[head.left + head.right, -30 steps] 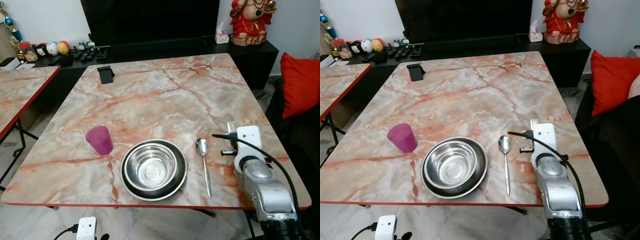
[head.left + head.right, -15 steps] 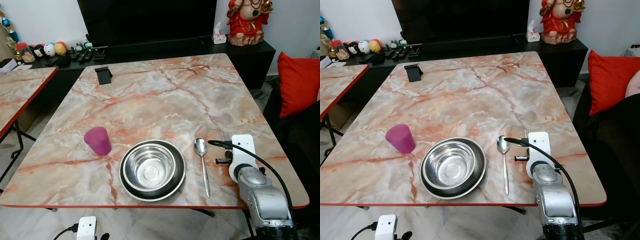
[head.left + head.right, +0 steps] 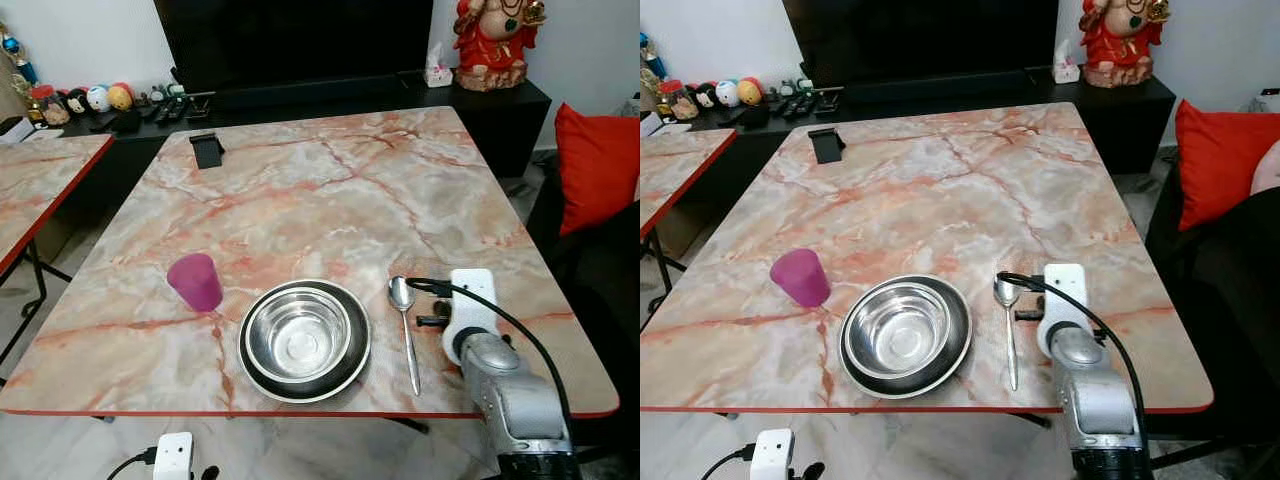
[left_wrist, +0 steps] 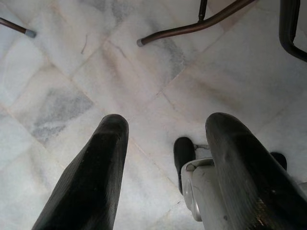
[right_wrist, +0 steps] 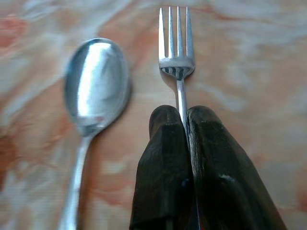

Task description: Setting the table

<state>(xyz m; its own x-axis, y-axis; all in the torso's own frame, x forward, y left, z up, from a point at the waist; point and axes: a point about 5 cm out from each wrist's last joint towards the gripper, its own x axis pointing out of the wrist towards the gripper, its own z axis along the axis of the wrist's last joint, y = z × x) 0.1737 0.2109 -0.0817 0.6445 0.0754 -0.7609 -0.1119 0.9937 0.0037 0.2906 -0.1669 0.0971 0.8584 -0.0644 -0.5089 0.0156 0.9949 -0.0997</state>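
Right wrist view, right fingers (image 5: 184,125) clamped on fork (image 5: 176,57), beside spoon (image 5: 96,81)

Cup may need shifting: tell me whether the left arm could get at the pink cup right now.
Probably not straight away. The left gripper hangs low over the floor, jaws open and empty, below the table. The pink cup stands unobstructed on that side, so raising the arm should do.

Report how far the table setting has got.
Done: steel bowl sits on a dark plate near the table edge, pink cup to its left, spoon to its right. In hand: the right end effector is shut on the fork, held low just right of the spoon. Left: release the fork. The left end effector hangs open above the floor.
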